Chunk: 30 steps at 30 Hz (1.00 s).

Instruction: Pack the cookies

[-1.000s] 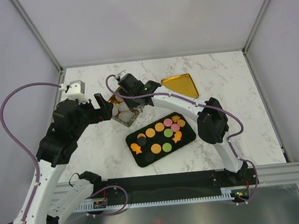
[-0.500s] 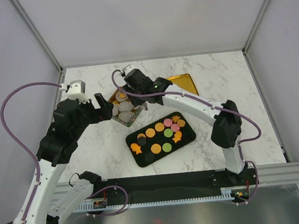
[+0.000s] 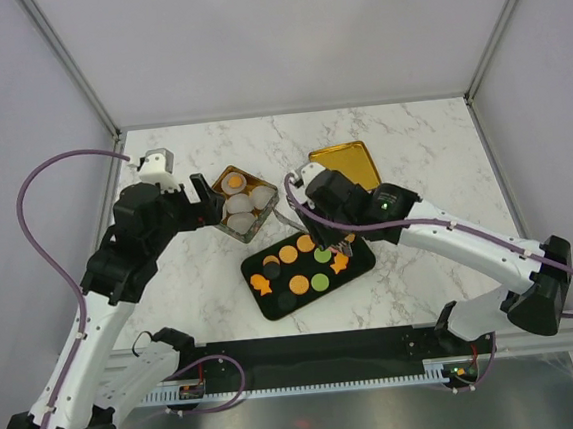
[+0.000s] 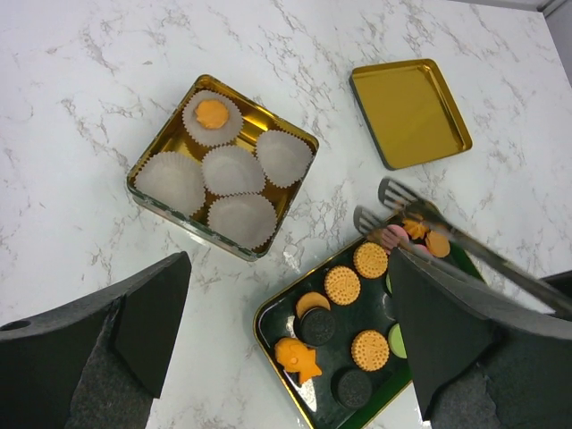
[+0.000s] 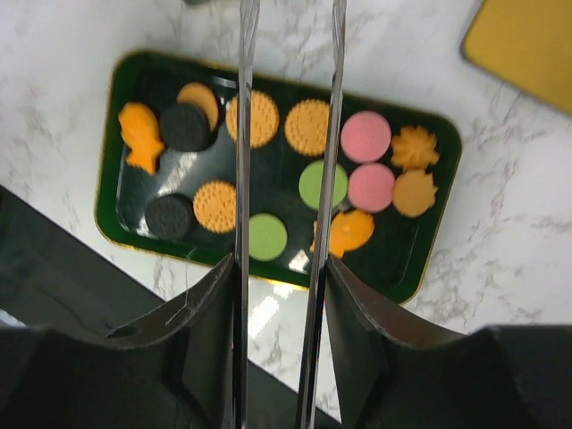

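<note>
Cookies (image 3: 307,263), orange, pink, green and dark, lie in a black oblong tray (image 3: 363,260); they also show in the right wrist view (image 5: 323,183) and the left wrist view (image 4: 341,284). One orange cookie (image 4: 212,113) sits in a white paper cup in the gold tin (image 3: 219,223). My right gripper (image 3: 330,233) is shut on metal tongs (image 5: 243,134), whose arms stand apart and empty above the tray's far end (image 4: 393,192). My left gripper (image 3: 201,204) is open and empty, hovering beside the tin.
The tin (image 4: 163,210) holds several white paper cups (image 4: 231,170), the others empty. A gold lid (image 3: 347,164) lies flat behind the tray, right of the tin. Marble table, with a black rail along the near edge.
My right arm swung away from above the tin, right and nearer, bringing the tongs over the tray. The tin is now uncovered. My left gripper shifted slightly.
</note>
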Each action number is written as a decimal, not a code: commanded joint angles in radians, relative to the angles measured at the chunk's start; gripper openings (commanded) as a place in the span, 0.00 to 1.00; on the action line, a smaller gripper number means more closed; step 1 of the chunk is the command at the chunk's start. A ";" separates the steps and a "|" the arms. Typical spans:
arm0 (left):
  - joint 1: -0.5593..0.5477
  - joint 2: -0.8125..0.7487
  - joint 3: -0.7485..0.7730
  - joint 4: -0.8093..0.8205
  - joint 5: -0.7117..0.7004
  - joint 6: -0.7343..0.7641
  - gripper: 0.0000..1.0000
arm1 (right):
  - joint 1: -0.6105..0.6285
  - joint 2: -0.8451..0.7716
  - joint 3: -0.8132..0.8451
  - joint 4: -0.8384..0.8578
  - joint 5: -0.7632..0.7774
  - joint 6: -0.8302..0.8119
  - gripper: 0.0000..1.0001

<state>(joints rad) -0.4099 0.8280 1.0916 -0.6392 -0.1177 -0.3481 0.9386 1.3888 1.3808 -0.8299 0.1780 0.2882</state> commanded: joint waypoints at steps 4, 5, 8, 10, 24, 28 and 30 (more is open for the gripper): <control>0.002 0.017 -0.029 0.070 0.035 -0.022 1.00 | 0.068 -0.033 -0.107 -0.058 -0.026 0.035 0.50; 0.000 0.020 -0.033 0.069 0.036 -0.023 1.00 | 0.071 -0.033 -0.112 -0.060 -0.026 0.035 0.50; 0.002 0.020 -0.041 0.072 0.036 -0.025 1.00 | 0.077 -0.031 -0.135 -0.057 -0.021 0.035 0.50; 0.002 0.019 -0.045 0.073 0.038 -0.025 1.00 | 0.084 -0.027 -0.152 -0.051 -0.028 0.035 0.50; 0.002 0.028 -0.067 0.078 0.039 -0.025 1.00 | 0.123 0.021 -0.158 -0.012 -0.023 0.035 0.51; 0.002 0.030 -0.070 0.078 0.039 -0.023 1.00 | 0.131 0.032 -0.161 -0.005 -0.023 0.034 0.52; 0.002 0.030 -0.071 0.079 0.041 -0.023 1.00 | 0.131 0.036 -0.164 -0.003 -0.021 0.032 0.53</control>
<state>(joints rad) -0.4099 0.8577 1.0237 -0.5957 -0.0940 -0.3485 1.0611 1.4216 1.2167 -0.8680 0.1471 0.3145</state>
